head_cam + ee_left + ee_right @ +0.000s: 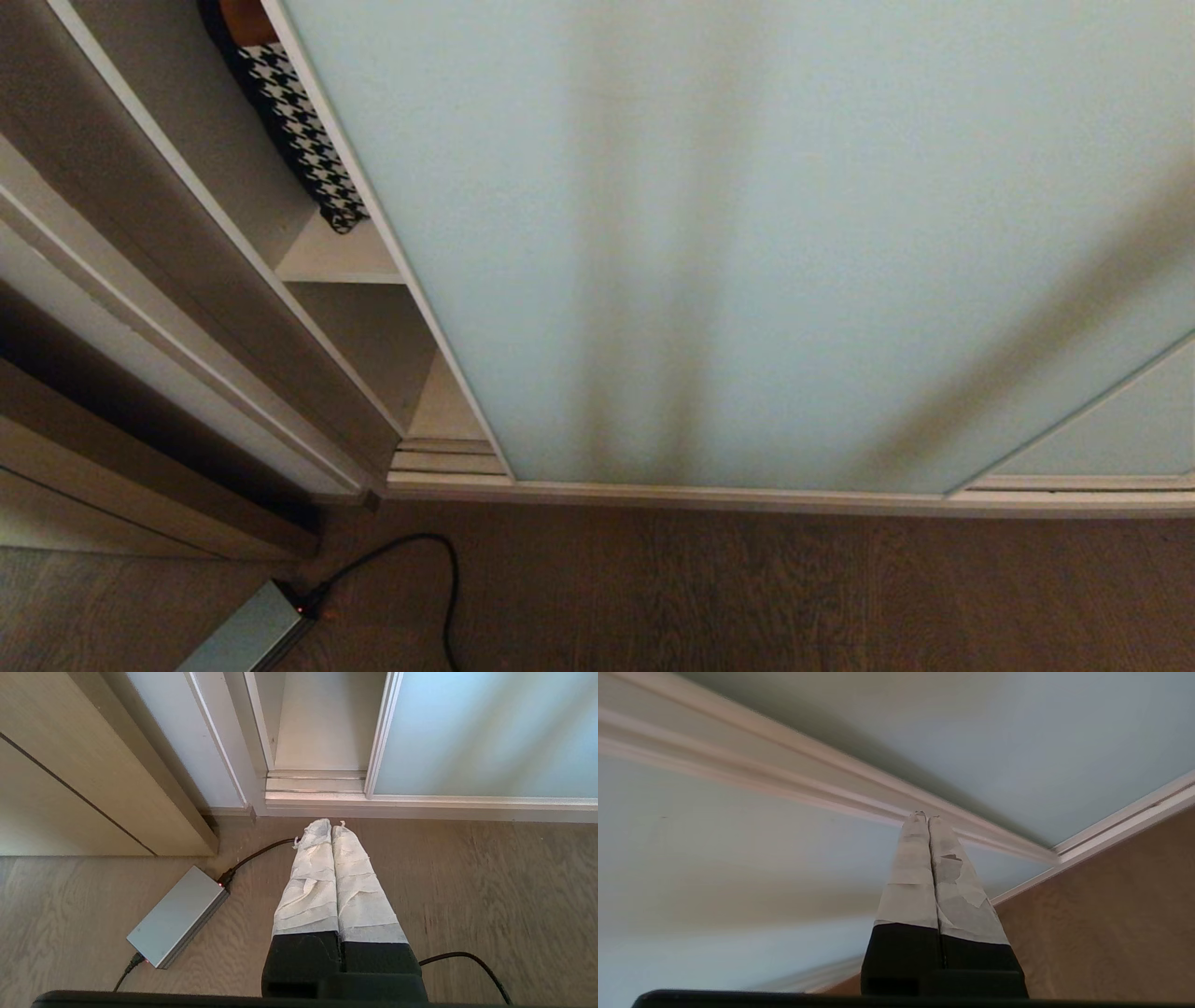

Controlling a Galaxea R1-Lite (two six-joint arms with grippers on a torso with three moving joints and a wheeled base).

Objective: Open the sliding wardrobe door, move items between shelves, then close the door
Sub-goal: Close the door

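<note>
The sliding wardrobe door, frosted pale blue-green glass in a cream frame, covers most of the wardrobe and leaves a narrow gap at its left. In that gap a white shelf carries a houndstooth-patterned fabric thing; the items are otherwise hidden behind the door. My right gripper is shut and empty, its taped tips close to a cream upright frame strip between two glass panels; contact cannot be told. My left gripper hangs shut and empty over the wooden floor before the gap. Neither arm shows in the head view.
A silver box with black cables lies on the floor at the left, near a light wooden cabinet. The grooved floor track runs along the wardrobe's base. A second glass panel shows at the lower right.
</note>
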